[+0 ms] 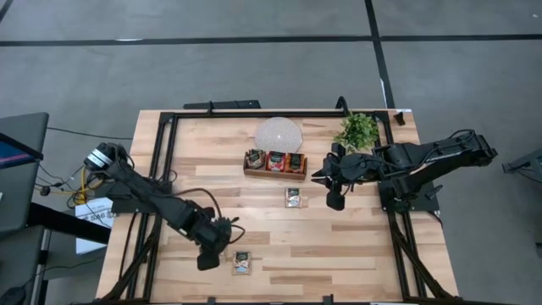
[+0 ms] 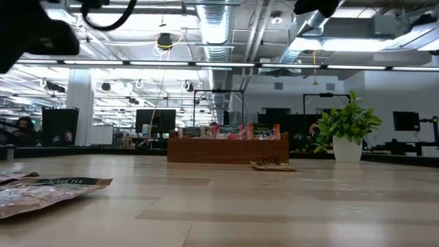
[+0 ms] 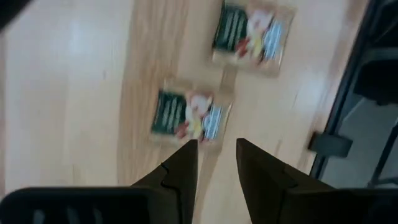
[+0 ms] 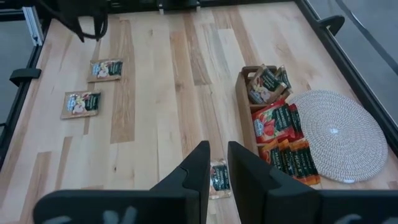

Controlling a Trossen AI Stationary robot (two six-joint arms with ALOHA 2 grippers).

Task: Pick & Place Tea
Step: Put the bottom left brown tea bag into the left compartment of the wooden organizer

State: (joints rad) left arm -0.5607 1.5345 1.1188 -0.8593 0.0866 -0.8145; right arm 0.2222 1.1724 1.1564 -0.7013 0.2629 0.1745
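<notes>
Red and pale tea sachets (image 4: 283, 140) upright in the tray; three others (image 4: 80, 103) flat on wood.

I see open bench (image 1: 339, 246) across the middle and toward the near right corner. At the far edge the wooden tray (image 1: 275, 172), woven mat (image 1: 279, 134) and potted plant (image 1: 358, 130) crowd together, blocking passage there.

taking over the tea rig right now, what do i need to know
Left gripper: open, empty, above two pale square tea sachets lying flat on the wood.
Right gripper: narrowly open, empty, above a third loose sachet beside the brown wooden three-compartment tray.
Done: red and pale sachets already in the tray.
Left: three loose sachets on the table.
</notes>
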